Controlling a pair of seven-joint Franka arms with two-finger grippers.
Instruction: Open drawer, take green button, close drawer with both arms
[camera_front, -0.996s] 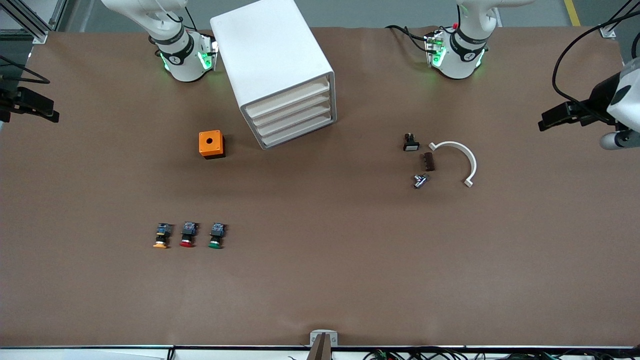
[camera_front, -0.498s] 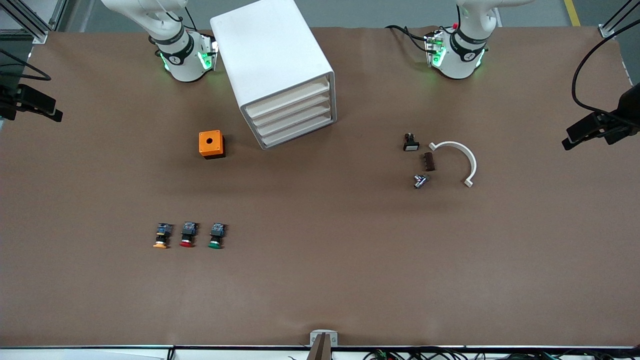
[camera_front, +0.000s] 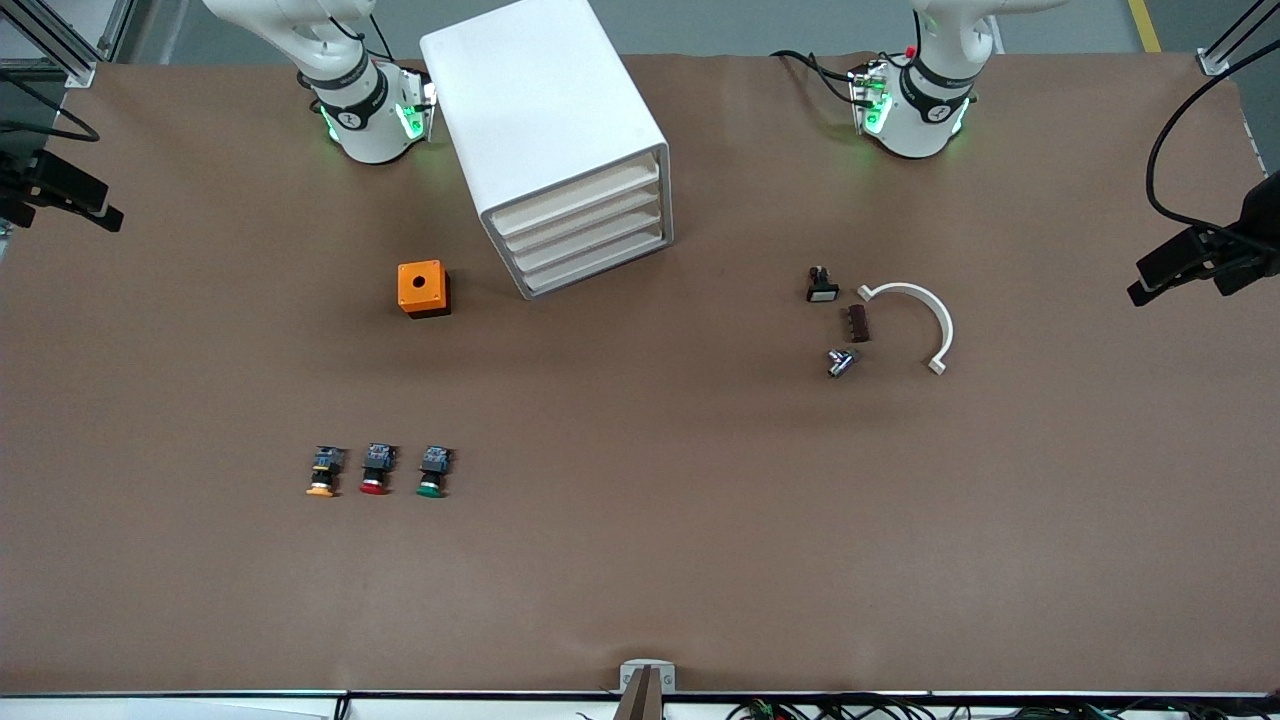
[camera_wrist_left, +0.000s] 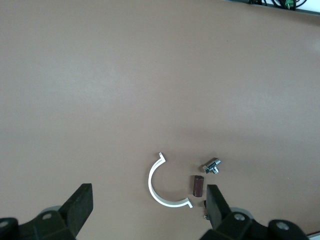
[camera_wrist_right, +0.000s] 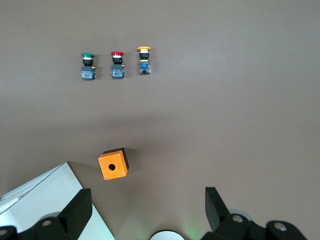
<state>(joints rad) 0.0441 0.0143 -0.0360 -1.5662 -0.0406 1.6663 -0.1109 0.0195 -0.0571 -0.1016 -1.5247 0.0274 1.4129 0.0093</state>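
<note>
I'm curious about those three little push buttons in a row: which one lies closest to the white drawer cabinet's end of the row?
The green-capped button; the red-capped button sits in the middle and the orange-capped button at the right arm's end.

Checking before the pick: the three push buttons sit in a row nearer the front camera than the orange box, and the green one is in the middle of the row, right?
Not quite. The red-capped button is in the middle; the green button is at the end of the row toward the left arm, and the orange-capped button at the end toward the right arm. The front view shows this. The row does lie nearer the front camera than the orange box.
</note>
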